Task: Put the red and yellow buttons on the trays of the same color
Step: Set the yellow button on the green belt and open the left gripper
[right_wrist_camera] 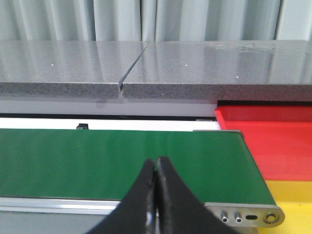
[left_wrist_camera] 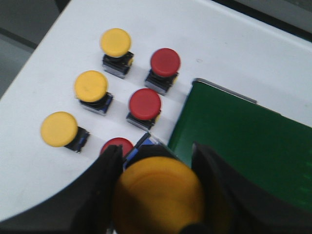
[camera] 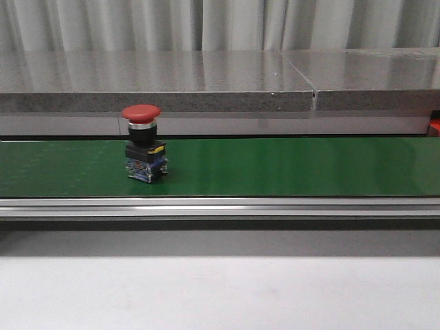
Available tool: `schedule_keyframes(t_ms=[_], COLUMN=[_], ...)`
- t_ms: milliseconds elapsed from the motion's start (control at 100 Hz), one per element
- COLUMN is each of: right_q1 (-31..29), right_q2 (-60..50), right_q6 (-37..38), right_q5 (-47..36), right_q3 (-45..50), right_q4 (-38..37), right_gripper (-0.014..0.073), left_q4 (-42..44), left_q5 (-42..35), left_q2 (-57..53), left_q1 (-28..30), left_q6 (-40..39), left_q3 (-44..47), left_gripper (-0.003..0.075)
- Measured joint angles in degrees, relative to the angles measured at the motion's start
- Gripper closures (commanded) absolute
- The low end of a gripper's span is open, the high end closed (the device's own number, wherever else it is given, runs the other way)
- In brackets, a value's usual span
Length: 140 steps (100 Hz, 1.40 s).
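A red button [camera: 142,148] stands upright on the green belt [camera: 275,165], toward its left end and nearer the front rail than the back; nothing touches it and no arm shows in the front view; in the left wrist view the left gripper [left_wrist_camera: 156,195] is clenched round a yellow button [left_wrist_camera: 158,192], cap up, held over the white table [left_wrist_camera: 234,44] just beside the belt's end corner [left_wrist_camera: 234,141]; the right gripper [right_wrist_camera: 156,190] waits low at the belt's far end with its fingers pressed together and nothing between them, the red tray [right_wrist_camera: 273,136] and the yellow tray [right_wrist_camera: 292,204] lying just past that end, red behind yellow

What worries me: the yellow one is gripped below its broad cap, and if it goes down tilted it may topple on the belt, being top-heavy like the red one; set too near the belt's edge it could slip off onto the table; and if it lands close behind the red button, the right arm, as I judge it, would have two arriving together and might knock one while taking the other; its shut fingers must part before any pick, or they will simply shove the button along

Counting: on the table near the left arm, three yellow buttons [left_wrist_camera: 90,87] in one row and three red buttons [left_wrist_camera: 145,104] beside them, the nearest red partly hidden by the gripper; one yellow in the grip; one red on the belt; two trays, one of each colour
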Motion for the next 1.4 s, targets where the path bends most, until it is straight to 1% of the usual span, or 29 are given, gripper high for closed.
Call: schedule_keyframes(t_ms=[180, 320, 530, 770, 820, 890, 920, 940, 970, 980, 1000, 1010, 1020, 1060, 1130, 1190, 1400], right_q1=[0.0, 0.0, 0.0, 0.0, 0.0, 0.0, 0.0, 0.0, 0.0, 0.0, 0.0, 0.0, 0.0, 0.0, 0.0, 0.0, 0.0], right_q2=[0.0, 0.0, 0.0, 0.0, 0.0, 0.0, 0.0, 0.0, 0.0, 0.0, 0.0, 0.0, 0.0, 0.0, 0.0, 0.0, 0.0], right_q6=[0.0, 0.0, 0.0, 0.0, 0.0, 0.0, 0.0, 0.0, 0.0, 0.0, 0.0, 0.0, 0.0, 0.0, 0.0, 0.0, 0.0], right_q5=[0.0, 0.0, 0.0, 0.0, 0.0, 0.0, 0.0, 0.0, 0.0, 0.0, 0.0, 0.0, 0.0, 0.0, 0.0, 0.0, 0.0], right_q3=[0.0, 0.0, 0.0, 0.0, 0.0, 0.0, 0.0, 0.0, 0.0, 0.0, 0.0, 0.0, 0.0, 0.0, 0.0, 0.0, 0.0], right_q4=[0.0, 0.0, 0.0, 0.0, 0.0, 0.0, 0.0, 0.0, 0.0, 0.0, 0.0, 0.0, 0.0, 0.0, 0.0, 0.0, 0.0], right_gripper=[0.066, 0.066, 0.066, 0.066, 0.066, 0.066, 0.066, 0.066, 0.066, 0.066, 0.066, 0.066, 0.066, 0.066, 0.066, 0.066, 0.066], left_q4=[0.0, -0.02, -0.12, -0.12, -0.12, -0.37, -0.37, -0.47, -0.49, -0.59, -0.59, -0.69, -0.7, -0.7, -0.34, -0.34, -0.35], left_q5=[2.1, 3.1, 3.1, 3.73, 3.92, 4.05, 4.14, 4.3, 4.28, 4.32, 4.44, 4.42, 4.42, 4.46, 4.79, 4.93, 5.39], left_q2=[5.94, 11.1, 17.02, 20.48, 20.84, 20.84, 20.84, 20.84, 20.84, 20.84, 20.84, 20.84, 20.84, 20.9, 20.9, 20.9, 20.9], left_q1=[-6.12, -9.27, -10.43, -10.43, -10.43, -10.47, -10.58, -10.58, -10.71, -10.71, -10.71, -10.75, -10.75, -10.75, -10.75, -10.75, -10.75], left_q6=[1.12, 1.56, 1.59, 1.7, 1.7, 2.2, 2.63, 2.78, 3.35, 3.49, 3.82, 3.82, 4.2, 4.57, 5.06, 5.19, 6.04], left_q3=[-3.16, -5.26, -7.45, -7.71, -7.71, -7.77, -7.77, -7.77, -7.85, -7.85, -7.85, -7.85, -7.85, -7.85, -7.85, -7.85, -9.68], left_gripper=[0.0739, 0.0739, 0.0739, 0.073, 0.0696, 0.0596, 0.0527, 0.0496, 0.041, 0.0392, 0.0317, 0.0317, 0.028, 0.0178, 0.0063, 0.0031, 0.006])
